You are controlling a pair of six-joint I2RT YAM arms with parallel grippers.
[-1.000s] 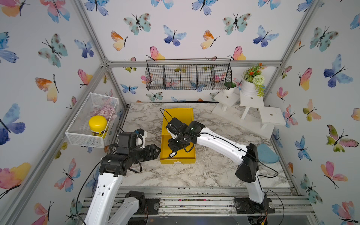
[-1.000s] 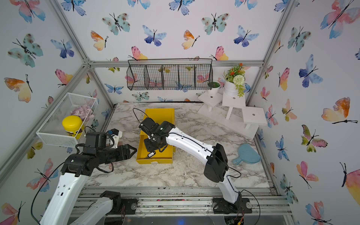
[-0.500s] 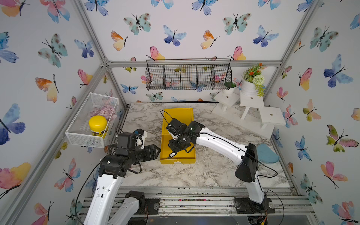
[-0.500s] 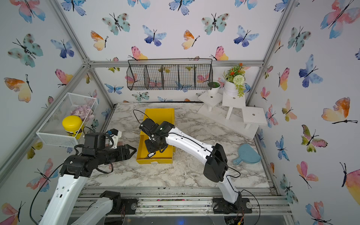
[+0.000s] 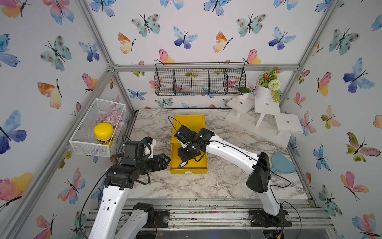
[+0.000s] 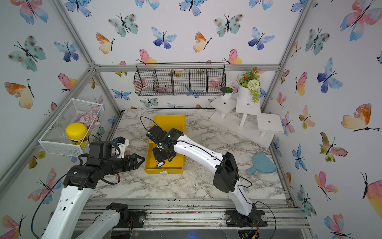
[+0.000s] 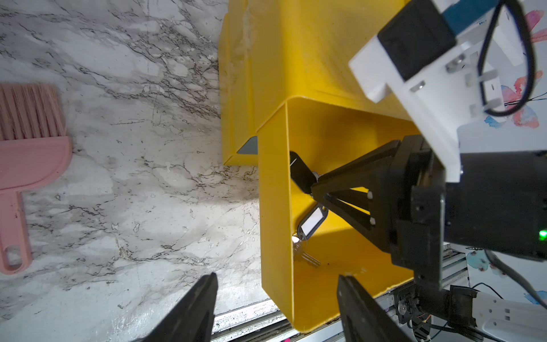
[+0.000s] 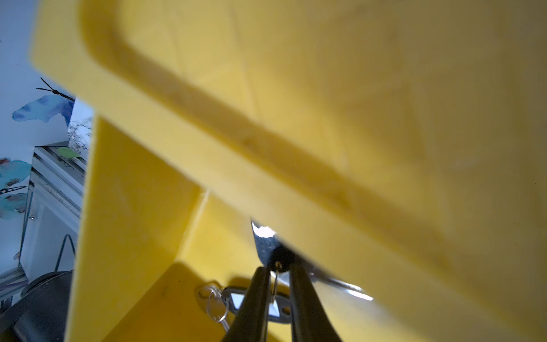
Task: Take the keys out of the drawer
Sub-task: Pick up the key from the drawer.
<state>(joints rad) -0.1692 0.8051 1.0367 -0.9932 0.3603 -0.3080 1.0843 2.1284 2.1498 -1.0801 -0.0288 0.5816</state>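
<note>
Right gripper (image 8: 278, 268): just pinched nearly closed on the black-tagged keys (image 7: 302, 173).
Still low inside yellow drawer (image 7: 275, 207); white-label bunch (image 7: 312, 220) loose on drawer floor. Grip looks made, lift-out next. Left gripper (image 7: 275, 277): wide open, empty.

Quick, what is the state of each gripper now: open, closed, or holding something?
Left gripper: open, holding nothing.
Right gripper: closed on the black key tag inside the yellow drawer.

Butterfly-papered walls (image 5: 196, 24) all round — marble tabletop (image 5: 206, 186) below
</note>
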